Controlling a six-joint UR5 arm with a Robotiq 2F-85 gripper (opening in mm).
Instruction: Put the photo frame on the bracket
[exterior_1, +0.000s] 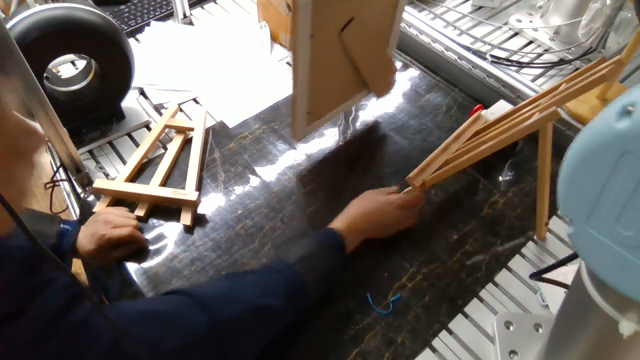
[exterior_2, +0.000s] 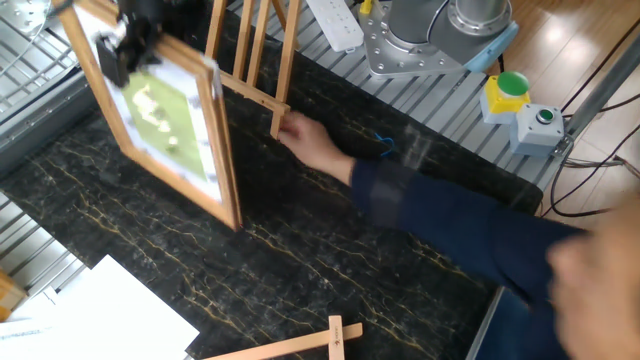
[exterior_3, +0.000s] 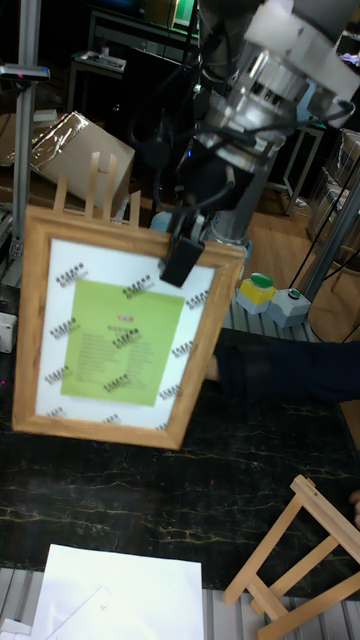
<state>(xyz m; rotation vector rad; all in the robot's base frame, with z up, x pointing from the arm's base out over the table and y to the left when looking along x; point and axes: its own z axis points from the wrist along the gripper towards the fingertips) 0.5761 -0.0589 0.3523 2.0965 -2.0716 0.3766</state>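
The photo frame (exterior_3: 120, 335) hangs above the dark marbled table (exterior_2: 330, 270), held by its top edge near one upper corner, where the gripper (exterior_3: 185, 245) is clamped on the wooden rim; its black fingers (exterior_3: 178, 262) reach down over the front of the frame. The frame tilts, its lower corner just above the tabletop in the other fixed view, with the green sheet in its white mount facing away from the bracket (exterior_2: 250, 55). From one fixed view its pale back and the brown stand flap (exterior_1: 365, 45) show. The bracket stands just behind the frame, its long light slats leaning back on a single rear leg (exterior_1: 543, 180). A person in a dark blue sleeve reaches across the table and the person's hand (exterior_1: 380, 212) grips the low end of the slats at the crossbar; the frame does not rest on the bracket. The arm comes down from above, its grey wrist and cables over the frame's top in the tall fixed view. A smaller A-shaped easel (exterior_1: 160, 165) lies flat near the table edge, well apart from the frame, beside white paper sheets (exterior_1: 195, 60). A button box with a green cap (exterior_2: 510, 95) sits on the ribbed metal bench beyond the table.
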